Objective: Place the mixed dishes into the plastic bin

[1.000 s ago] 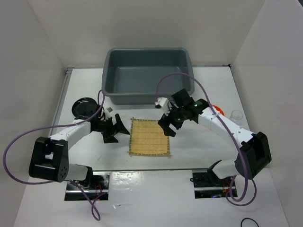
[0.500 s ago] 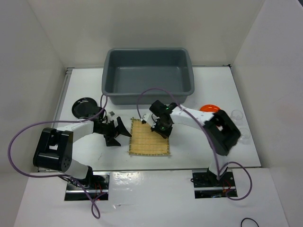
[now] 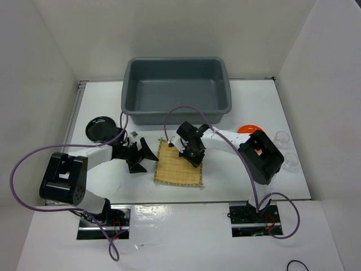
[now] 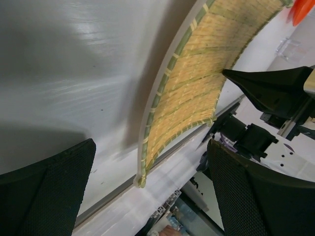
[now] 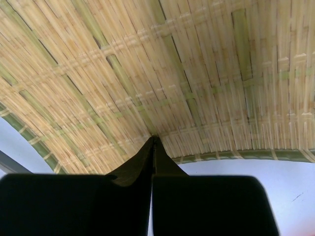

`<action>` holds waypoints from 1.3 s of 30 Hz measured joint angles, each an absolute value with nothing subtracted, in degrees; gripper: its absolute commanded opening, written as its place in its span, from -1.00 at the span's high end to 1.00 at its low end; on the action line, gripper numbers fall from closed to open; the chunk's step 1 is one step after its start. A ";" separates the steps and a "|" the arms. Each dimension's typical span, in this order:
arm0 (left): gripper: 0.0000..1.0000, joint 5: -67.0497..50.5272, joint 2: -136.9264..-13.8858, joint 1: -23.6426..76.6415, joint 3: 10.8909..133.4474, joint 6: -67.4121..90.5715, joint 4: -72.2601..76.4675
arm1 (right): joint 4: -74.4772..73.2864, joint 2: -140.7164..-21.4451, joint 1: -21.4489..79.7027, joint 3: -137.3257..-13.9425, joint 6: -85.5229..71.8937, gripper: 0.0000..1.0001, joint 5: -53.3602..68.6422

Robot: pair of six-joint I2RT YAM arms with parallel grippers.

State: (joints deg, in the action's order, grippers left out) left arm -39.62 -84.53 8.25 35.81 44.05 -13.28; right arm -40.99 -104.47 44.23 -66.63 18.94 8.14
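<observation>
My right hand (image 3: 194, 158), wide a second ago, is now pressing its shut fingertips down on the mat near the right edge mid-bench and bowing it up, holding it in place on the table, while my left hand (image 3: 141, 153) is hanging wide open, empty, beside it.

A glossy white tabletop (image 3: 265, 107) sits boxed in by plain white panels on the left (image 3: 39, 68), back (image 3: 169, 28) and right (image 3: 321, 68). A thin metal strip (image 3: 74, 116) edges its left side. Light is even and soft, with faint shadows.
</observation>
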 measured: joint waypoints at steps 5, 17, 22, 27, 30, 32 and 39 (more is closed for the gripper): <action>-1.00 -42.11 -87.92 11.33 35.44 46.24 -7.64 | -40.23 -104.03 44.27 -66.02 18.68 1.00 7.94; 1.00 -50.65 -98.39 19.97 42.44 46.04 2.59 | -41.85 -100.88 43.99 -63.83 18.65 1.00 2.85; 1.00 -48.36 -93.27 20.97 43.66 44.12 -4.27 | -39.66 -96.88 44.12 -60.93 17.12 1.00 2.44; 1.00 -46.54 -84.77 20.80 49.76 41.91 -17.04 | -41.89 -87.11 37.45 -62.81 14.41 1.00 5.67; 1.00 -47.79 -79.68 19.07 53.91 42.35 -21.76 | -41.60 -79.99 19.44 -63.48 16.56 1.00 13.34; 1.00 -48.93 -76.31 17.47 56.97 44.16 -22.74 | -41.50 -74.59 6.52 -63.22 19.03 1.00 14.87; 1.00 -52.40 -77.49 12.19 75.77 55.99 -17.10 | -35.48 -42.02 9.67 -48.10 24.86 0.33 7.94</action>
State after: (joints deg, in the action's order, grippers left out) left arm -52.40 -77.49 12.19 75.77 55.99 -17.10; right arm -35.48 -42.02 9.67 -48.10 24.86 7.94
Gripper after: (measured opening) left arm 0.124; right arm 0.253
